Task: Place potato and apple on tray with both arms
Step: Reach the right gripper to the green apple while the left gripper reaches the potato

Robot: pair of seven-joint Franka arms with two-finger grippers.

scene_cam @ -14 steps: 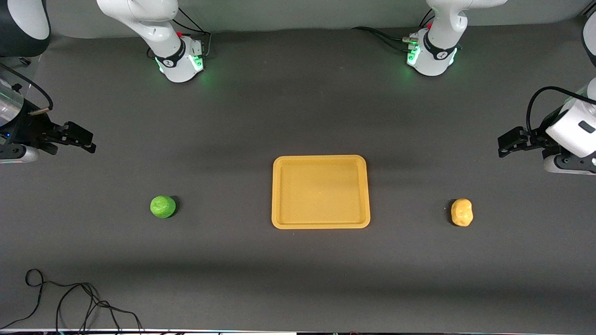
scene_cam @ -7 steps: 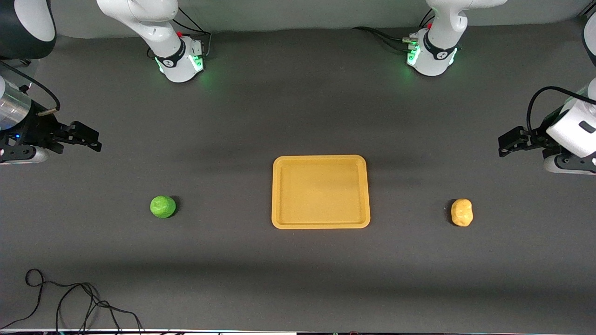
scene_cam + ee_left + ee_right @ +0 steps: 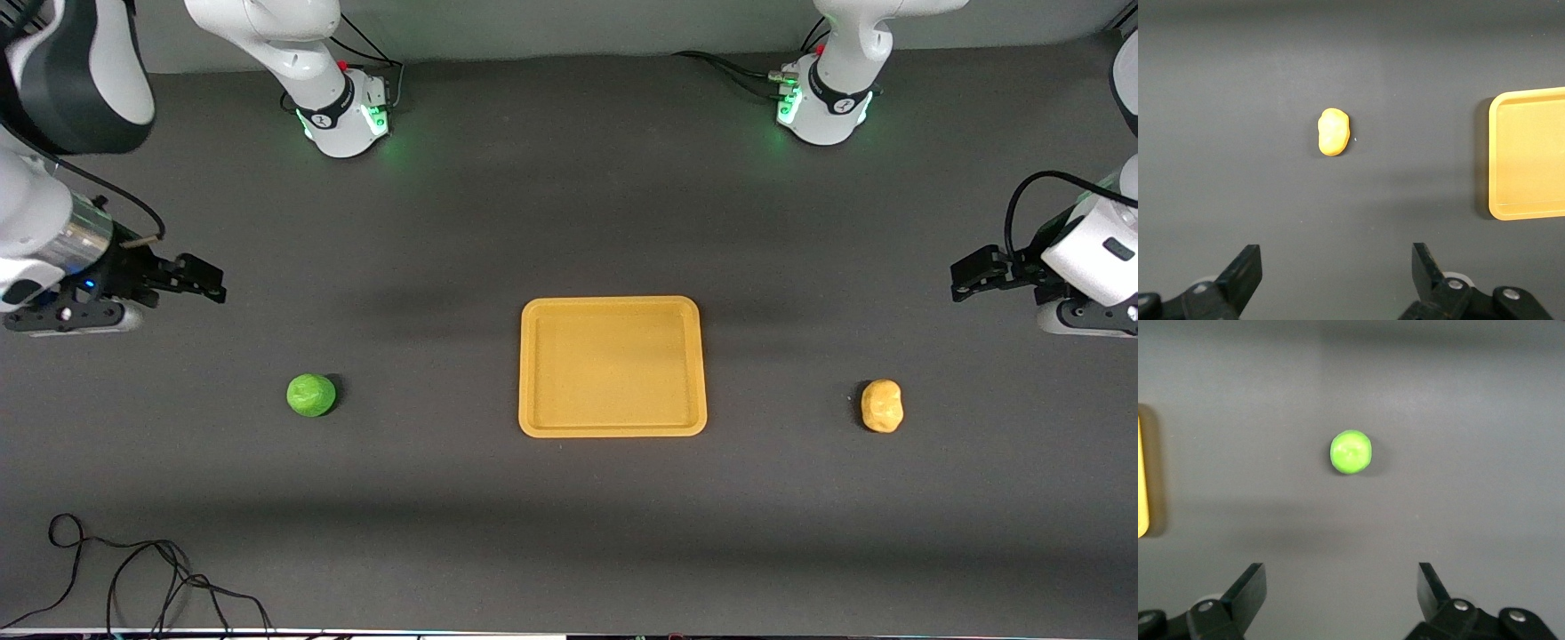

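We saw the tray [image 3: 613, 366] lying flat a little below the middle of the front frame, with nothing on it. The apple [image 3: 311, 395] sat on the dark table [image 3: 569, 533] in the lower-left part of that frame, toward the right arm's end and well apart from the tray. The potato [image 3: 882, 405] lay at the lower right, toward the left arm's end, also well clear of the tray.

The right gripper [image 3: 203, 286] hung at the left edge of the frame, over bare table, up the frame from the apple. In its wrist view its fingers [image 3: 1248, 590] stood wide apart with nothing between them, the apple [image 3: 1351, 452] in mid-frame past them.

The left gripper [image 3: 971, 271] hung at the right edge, over bare table, up the frame from the potato. It too was spread and empty; its wrist view showed the potato [image 3: 1333, 132] just above centre and a corner of the tray [image 3: 1528, 155] at the frame's right edge.

A loose black cable [image 3: 133, 578] lay at the bottom left.
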